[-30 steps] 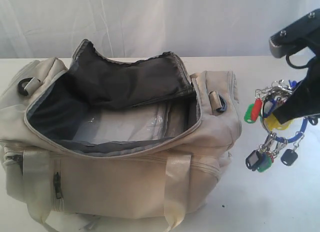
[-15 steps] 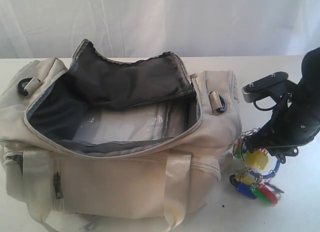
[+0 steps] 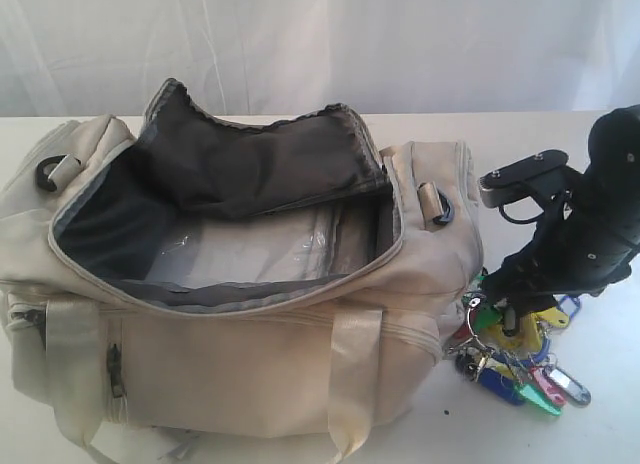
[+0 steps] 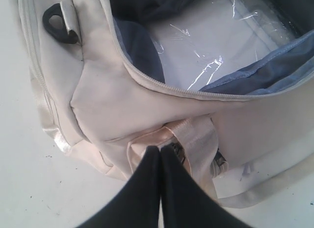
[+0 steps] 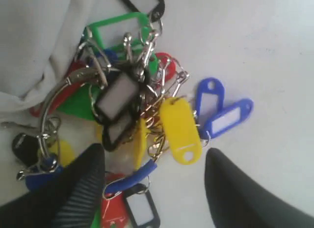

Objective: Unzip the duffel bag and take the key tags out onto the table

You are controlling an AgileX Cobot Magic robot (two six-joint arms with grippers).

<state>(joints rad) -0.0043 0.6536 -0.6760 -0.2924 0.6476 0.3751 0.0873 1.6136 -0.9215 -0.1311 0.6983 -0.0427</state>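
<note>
The key tags (image 3: 515, 362) lie jumbled on the bench (image 3: 600, 434) against the unzipped duffel bag (image 3: 250, 364), their white inserts too blurred to read, beneath the right end effector (image 5: 154, 156), fingers spread wide, while the left end effector (image 4: 159, 150), fingers pressed together, hangs in the air clear of a webbing strap (image 4: 196, 137).
</note>
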